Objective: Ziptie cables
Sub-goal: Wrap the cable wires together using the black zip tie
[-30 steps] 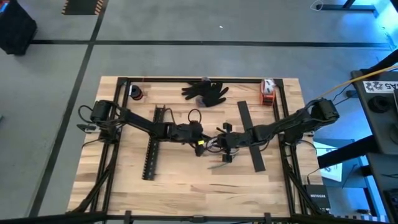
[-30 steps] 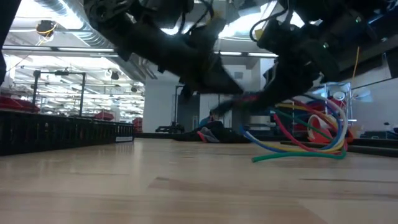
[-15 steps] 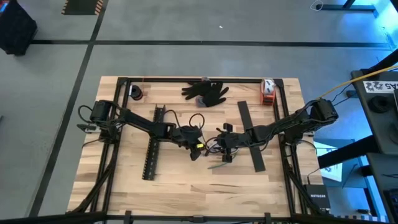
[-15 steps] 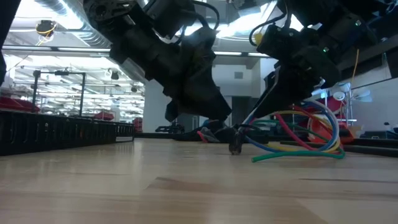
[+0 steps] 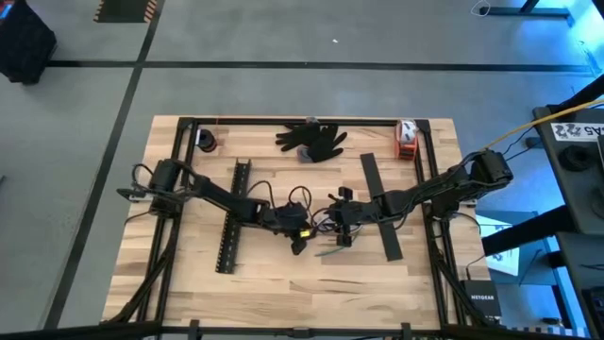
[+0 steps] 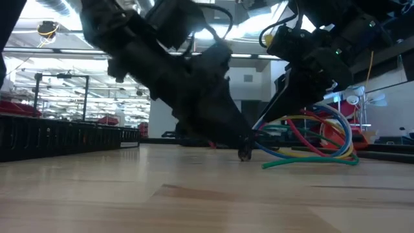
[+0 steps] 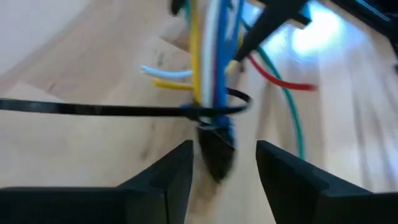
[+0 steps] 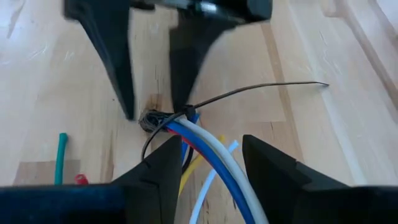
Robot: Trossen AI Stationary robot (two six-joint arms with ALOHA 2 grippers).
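The cables (image 7: pixel 210 56), a thin bundle of white, blue and yellow wires, lie at the table's middle (image 5: pixel 316 225), with red and green loops (image 6: pixel 317 139) behind. A black ziptie (image 7: pixel 217 112) circles the bundle near its dark end (image 7: pixel 214 152), which rests on the wood (image 6: pixel 244 154). The tie's tail (image 8: pixel 273 87) sticks out sideways. My left gripper (image 7: pixel 225 180) is open and low over the table, one finger on either side of that dark end. My right gripper (image 8: pixel 211 180) is open, and the bundle runs up between its fingers. My right gripper has the blue and white wires (image 8: pixel 214 158) passing between its open fingers, slanting up from the table. I cannot tell whether they lean on a finger. My left gripper's fingers (image 8: pixel 121 74) straddle the bundle's tied end, and no touch shows.
A long black slotted channel (image 5: pixel 229 222) lies left of the arms and a flat black bar (image 5: pixel 380 212) to the right. Dark gloves (image 5: pixel 311 139), a small roll (image 5: pixel 206 142) and an orange-and-white item (image 5: pixel 406 140) sit along the far edge. A black frame (image 5: pixel 302 121) borders the table.
My left gripper has sunk toward the table and moved toward the near edge, coming down around the bundle's tied end. That end hung clear of the wood a second ago; it has dropped and now rests on the table, while the rest of the bundle still slants up toward my right gripper.
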